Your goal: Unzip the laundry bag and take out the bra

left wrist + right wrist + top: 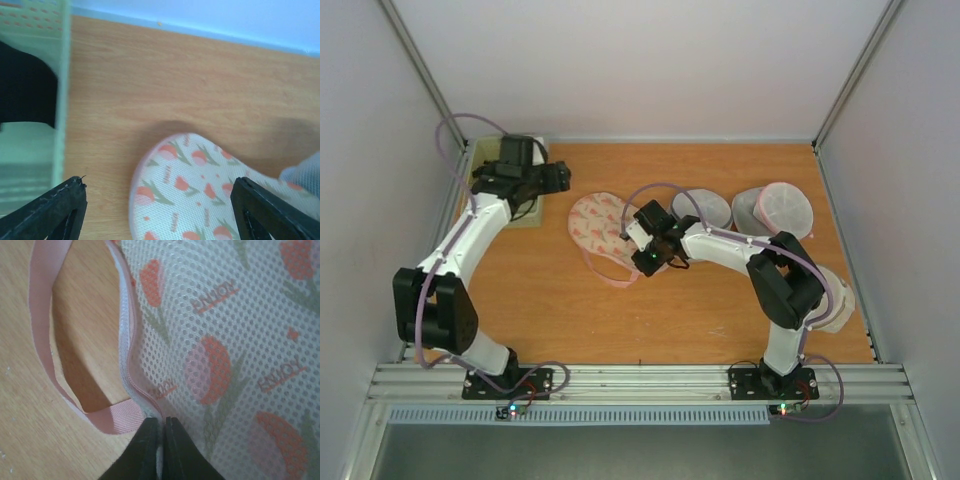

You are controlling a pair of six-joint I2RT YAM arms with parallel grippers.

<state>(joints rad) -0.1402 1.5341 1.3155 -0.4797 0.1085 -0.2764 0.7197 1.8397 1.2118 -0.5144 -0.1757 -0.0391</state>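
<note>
Bag (603, 222) flat on desk (570, 310), mid-desk, print up, pink strap (42, 340) looping off near edge. Bra (25, 85) = black mass inside green basket (61, 75) at far-left corner, apart from bag. Right hand (160, 440) closed, pinching bag seam by strap. Left hand (558, 178) wide open, empty, between basket and bag. Step: removal looks done, drop-off stage. Next: left hand comes over and down to bag, right hand keeps hold of seam.
</note>
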